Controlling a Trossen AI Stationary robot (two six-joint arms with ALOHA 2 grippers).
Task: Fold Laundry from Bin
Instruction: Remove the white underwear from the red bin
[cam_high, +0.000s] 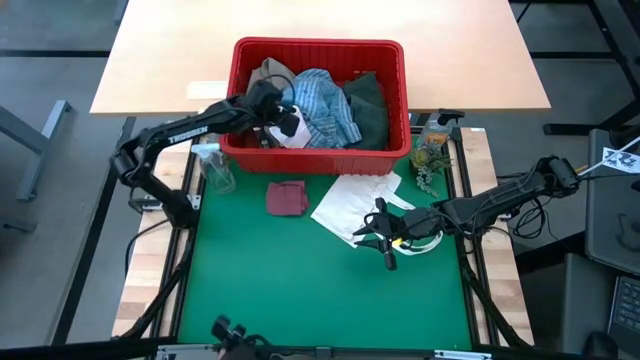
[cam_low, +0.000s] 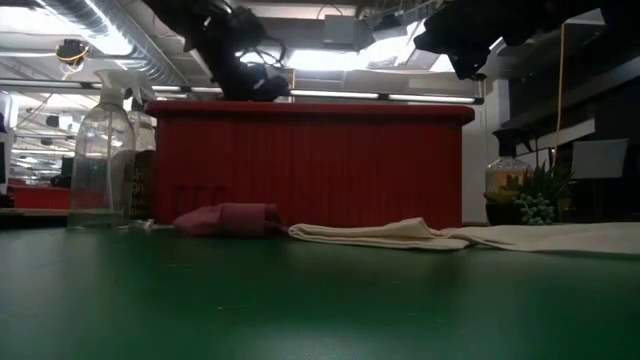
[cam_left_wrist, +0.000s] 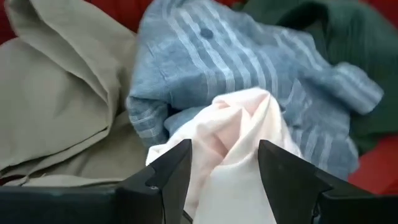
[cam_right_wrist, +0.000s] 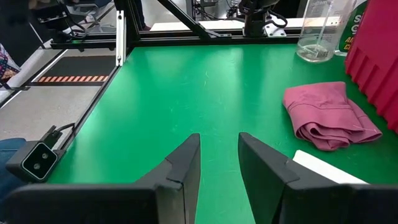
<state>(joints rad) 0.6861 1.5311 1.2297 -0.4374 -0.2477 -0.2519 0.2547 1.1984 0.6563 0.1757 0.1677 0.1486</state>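
Observation:
The red bin (cam_high: 320, 45) stands at the table's far side and holds the laundry: a tan garment (cam_left_wrist: 56, 93), a blue-white striped shirt (cam_left_wrist: 211, 50), a dark green garment (cam_left_wrist: 336, 37) and a small white cloth (cam_left_wrist: 239, 124) on top. My left gripper (cam_left_wrist: 224, 149) is open over the bin's left half, its fingers on either side of the white cloth's raised fold. A small maroon cloth (cam_high: 287, 198) lies folded on the green mat. My right gripper (cam_right_wrist: 219, 149) hangs open and holds nothing, above the mat to the right of centre. My left gripper comes at the white cloth's bunched top (cam_left_wrist: 242, 106) slanting down from the table's left. Its fingers (cam_left_wrist: 174, 168) stand at both sides of the fold. I cannot tell whether they touch the cloth.
A flat white tote bag (cam_high: 350, 205) lies on the mat between the maroon cloth and my right gripper. A clear spray bottle (cam_high: 215, 165) stands left of the bin, and a potted plant (cam_high: 430, 150) stands to the bin's right. The mat's near half is bare.

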